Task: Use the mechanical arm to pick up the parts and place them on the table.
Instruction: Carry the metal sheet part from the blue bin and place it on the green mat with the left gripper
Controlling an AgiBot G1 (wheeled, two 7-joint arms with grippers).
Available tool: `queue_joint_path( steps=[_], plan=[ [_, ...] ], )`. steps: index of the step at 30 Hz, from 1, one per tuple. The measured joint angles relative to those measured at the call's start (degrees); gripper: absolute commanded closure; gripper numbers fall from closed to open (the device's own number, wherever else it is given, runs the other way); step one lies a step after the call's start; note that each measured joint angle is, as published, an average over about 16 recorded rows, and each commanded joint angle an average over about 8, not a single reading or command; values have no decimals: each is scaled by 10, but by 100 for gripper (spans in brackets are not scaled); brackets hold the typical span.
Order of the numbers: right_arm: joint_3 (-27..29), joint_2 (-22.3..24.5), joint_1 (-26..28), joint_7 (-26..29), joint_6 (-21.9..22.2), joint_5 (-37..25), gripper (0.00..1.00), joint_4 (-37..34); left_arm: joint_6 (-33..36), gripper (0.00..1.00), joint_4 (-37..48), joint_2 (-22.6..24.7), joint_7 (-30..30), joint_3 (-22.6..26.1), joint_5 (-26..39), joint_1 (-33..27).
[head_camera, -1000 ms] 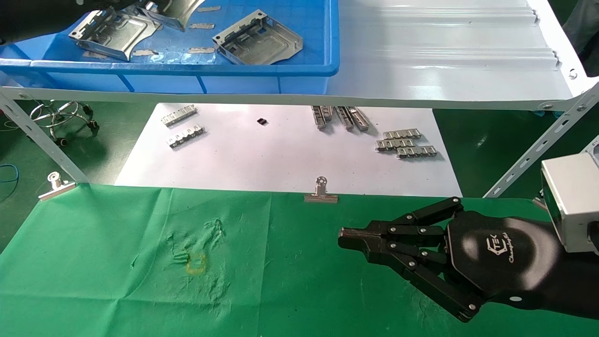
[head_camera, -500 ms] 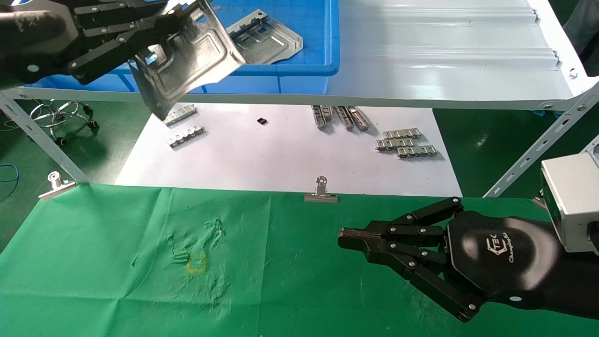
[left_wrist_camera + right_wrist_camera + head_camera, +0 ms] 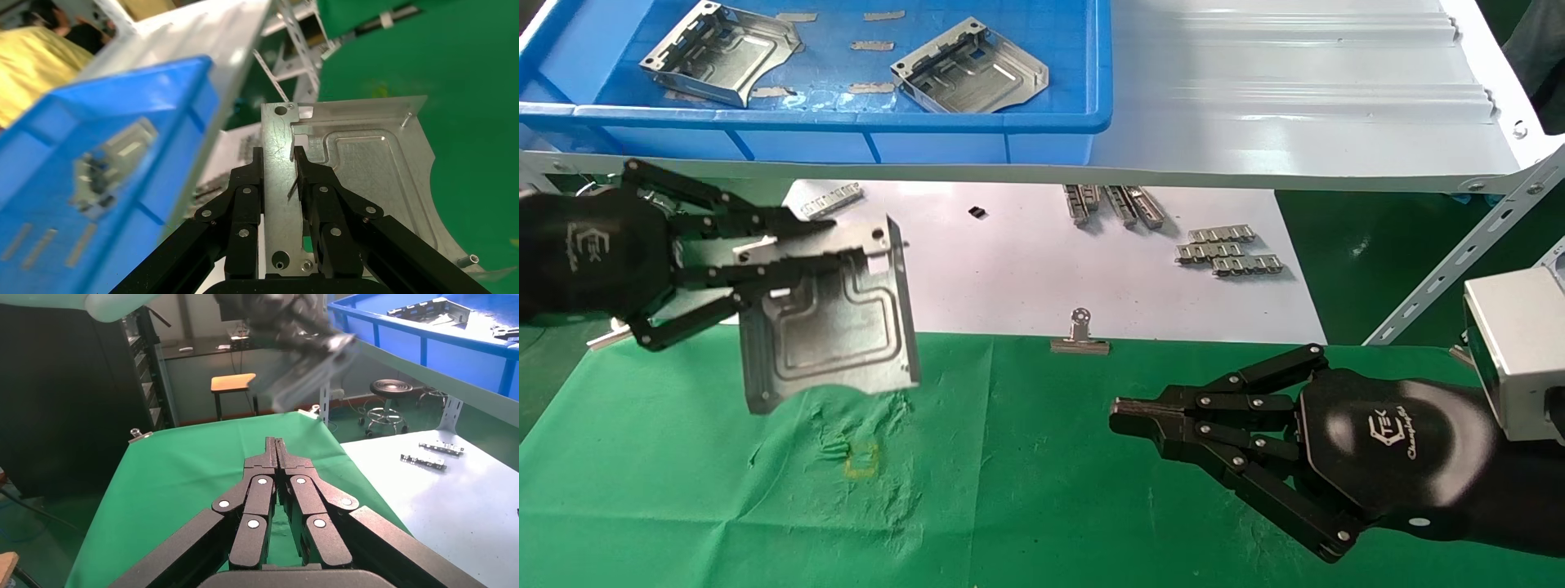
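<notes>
Green cloth table [image 3: 1042, 490]: broad wrinkled surface in the foreground, clipped at its far edge by a silver binder clip [image 3: 1079, 333]. No part lies on it; a faint yellow mark [image 3: 862, 459] sits in a puckered patch of cloth.
Pale grey shelf [image 3: 1295, 98]: raised above the table, carrying the bin.
White sheet [image 3: 1026, 269]: beyond the table's far edge, strewn with small toothed strips [image 3: 1228, 250]; not task items.
Blue bin [image 3: 1042, 122]: on the shelf; two parts are in it, one left of the middle, one toward the right end.
Left mechanical arm [image 3: 764, 253]: black TEK hand, in the air over the table's far left edge, fingers [image 3: 248, 202] clamped together on the rim of the carried part.
Carried part [image 3: 834, 322]: silver ribbed plate, hanging tilted below the fingers, above the cloth and not touching it, a little short of the yellow mark.
Right gripper [image 3: 1128, 412]: parked well above the table's right side, fingers drawn together on nothing.
Progress, judged: one part lifted out and in transit; set-down not yet done.
Left to do, judged: lower and release this plate, then fetch the two in the bin.
</notes>
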Motion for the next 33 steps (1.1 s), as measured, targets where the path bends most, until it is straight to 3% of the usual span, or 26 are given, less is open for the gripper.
queue_joint_path(
  steps=[7, 15, 33],
  plan=[
    [0, 0, 0, 0, 0, 0, 100, 0, -4, 100, -3, -9, 66, 75, 10, 27],
    [0, 0, 0, 0, 0, 0, 100, 0, -21, 100, 63, 17, 143, 135, 49, 33],
    [0, 0, 0, 0, 0, 0, 100, 0, -71, 100, 230, 107, 285, 164, 105, 17]
  ],
)
